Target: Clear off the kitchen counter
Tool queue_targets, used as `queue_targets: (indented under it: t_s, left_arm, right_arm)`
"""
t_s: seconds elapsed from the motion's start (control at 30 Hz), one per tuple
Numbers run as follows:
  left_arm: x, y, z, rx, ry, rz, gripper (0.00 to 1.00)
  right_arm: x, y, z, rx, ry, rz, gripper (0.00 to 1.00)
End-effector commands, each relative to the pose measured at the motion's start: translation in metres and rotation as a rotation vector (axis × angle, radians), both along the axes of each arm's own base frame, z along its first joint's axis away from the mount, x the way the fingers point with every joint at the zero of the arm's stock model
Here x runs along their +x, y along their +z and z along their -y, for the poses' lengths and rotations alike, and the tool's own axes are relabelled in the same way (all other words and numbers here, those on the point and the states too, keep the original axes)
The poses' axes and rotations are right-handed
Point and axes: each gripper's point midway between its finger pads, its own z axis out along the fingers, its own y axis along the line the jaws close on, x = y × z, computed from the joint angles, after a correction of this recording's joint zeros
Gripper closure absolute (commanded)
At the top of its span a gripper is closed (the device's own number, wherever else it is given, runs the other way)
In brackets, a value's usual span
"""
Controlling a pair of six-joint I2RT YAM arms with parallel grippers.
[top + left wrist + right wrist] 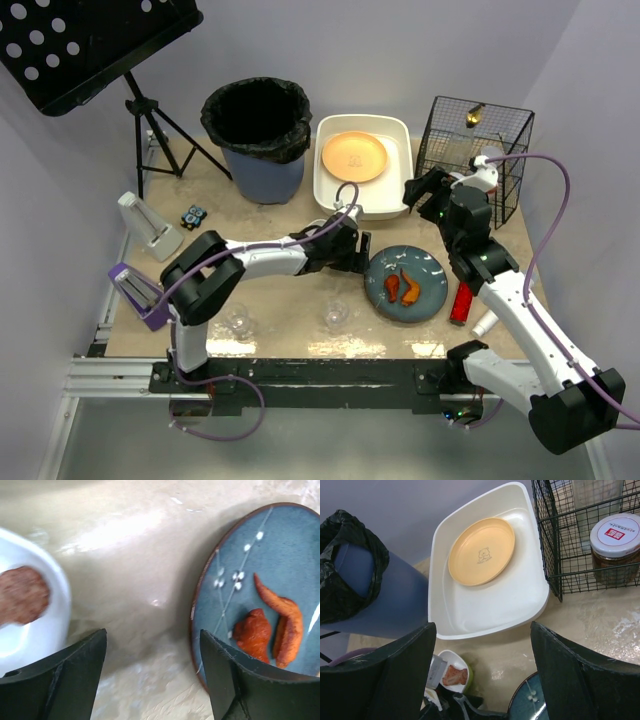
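Left jaws: wide, empty, between white dish (pixel 52 617) and blue plate (pixel 262 555).
Right jaws: wide, empty.
Risk: you clip the rim, spilling chicken (pixel 255 635) onto the table (pixel 140 565).

Plain pale walls (pixel 420 50) with a faint lavender cast close the scene at the back and on both sides, meeting in soft corners. At the far left a black perforated music stand (pixel 90 45) tilts on a thin black tripod (pixel 143 108). Grey floor (pixel 330 455) shows along the bottom, past an aluminium frame rail (pixel 100 372). The light is even and diffuse, the shadows soft.
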Motion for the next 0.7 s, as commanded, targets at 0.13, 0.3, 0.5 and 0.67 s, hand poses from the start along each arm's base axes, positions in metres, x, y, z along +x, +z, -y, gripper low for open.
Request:
queue_targets:
  t_s: [0.13,0.3,0.5,0.67]
  left_arm:
    - [-0.004,0.067,-0.033,0.043,-0.008,0.127,0.19]
    - [-0.03,0.082,-0.068,0.082,-0.014,0.124,0.19]
    - [-0.079,0.076,-0.108,0.069,-0.027,0.041,0.2]
    - [-0.103,0.066,-0.118,0.011,-0.026,-0.005,0.22]
  right_arm:
    - [-0.001,0.013,0.008,-0.029,-0.031,0.04,0.19]
    - [0.003,0.012,0.005,-0.045,-0.015,0.037,0.19]
    - [0.008,0.003,-0.007,-0.054,0.047,0.026,0.19]
    - [0.012,-0.005,-0.016,-0.049,0.083,0.01,0.19]
